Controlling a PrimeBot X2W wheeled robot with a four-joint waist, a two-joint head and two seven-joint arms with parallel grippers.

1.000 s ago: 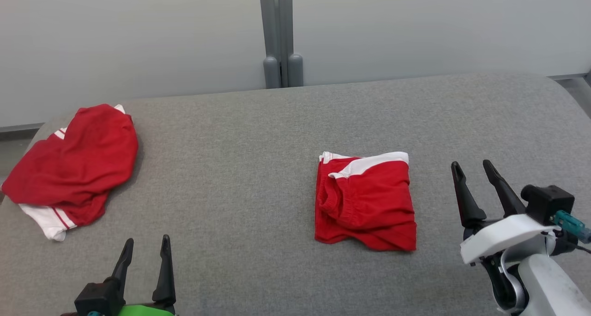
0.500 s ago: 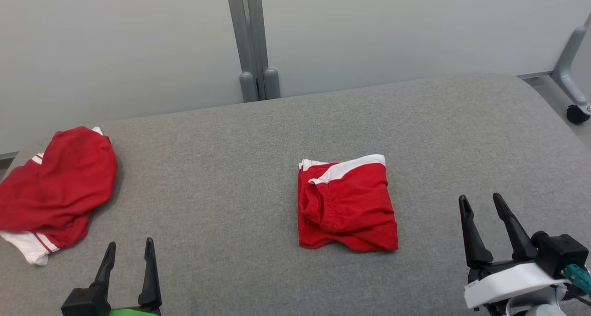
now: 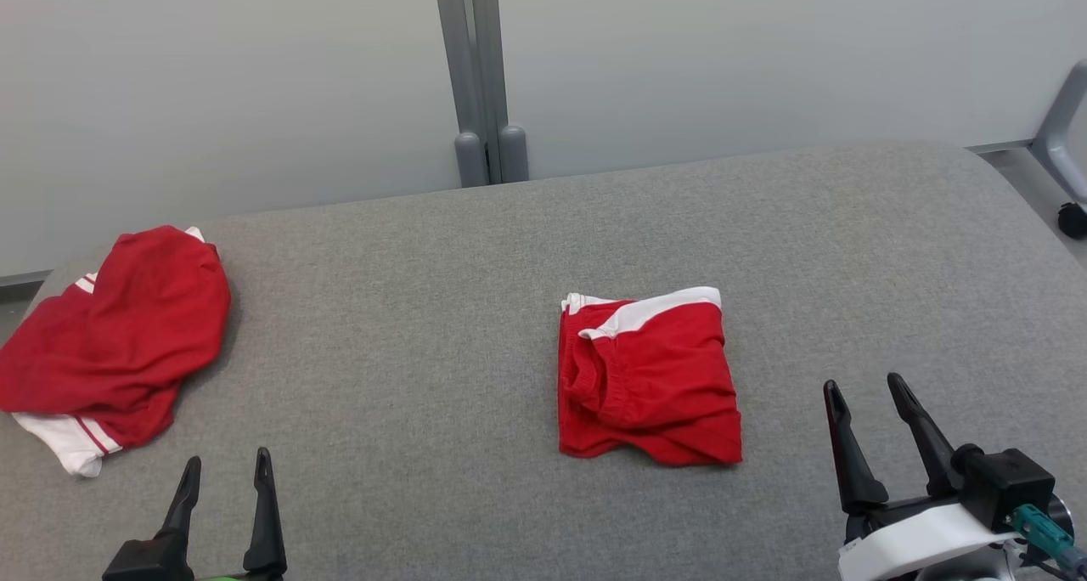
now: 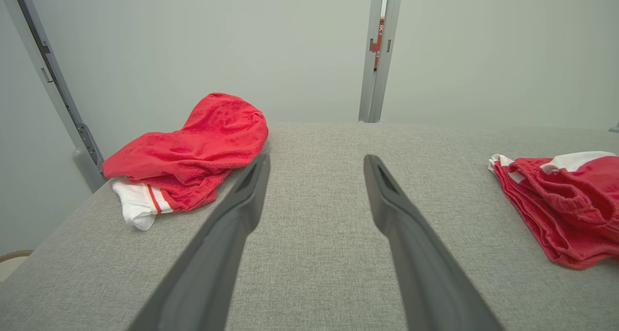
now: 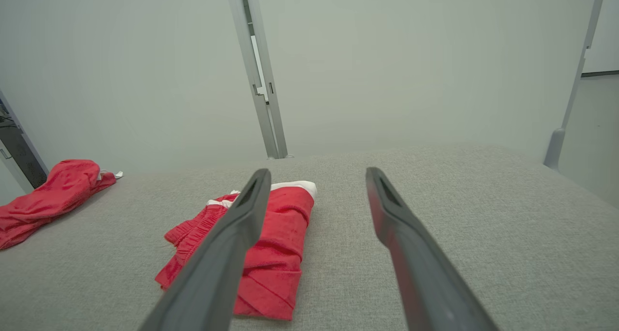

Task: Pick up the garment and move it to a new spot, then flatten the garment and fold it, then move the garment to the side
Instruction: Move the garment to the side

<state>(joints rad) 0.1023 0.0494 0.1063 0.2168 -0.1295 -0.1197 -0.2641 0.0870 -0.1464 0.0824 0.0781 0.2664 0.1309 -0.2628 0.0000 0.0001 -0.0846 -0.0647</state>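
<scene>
Right gripper low at near right, jaws released wide, nothing held. Left gripper same, empty. Folded red garment lies mid table, nearer to right one. Step is probably moving it aside: pinch all layers at near edge, carry low, so fold does not open. Farther left, crumpled red garment at table edge.

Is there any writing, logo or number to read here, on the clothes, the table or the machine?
Nothing here can be read as text.
Red patch behind the gap in the grey post: pale marks, too blurred to read.
Folded red garment and crumpled red garment: plain, white trim, no print showing.
</scene>
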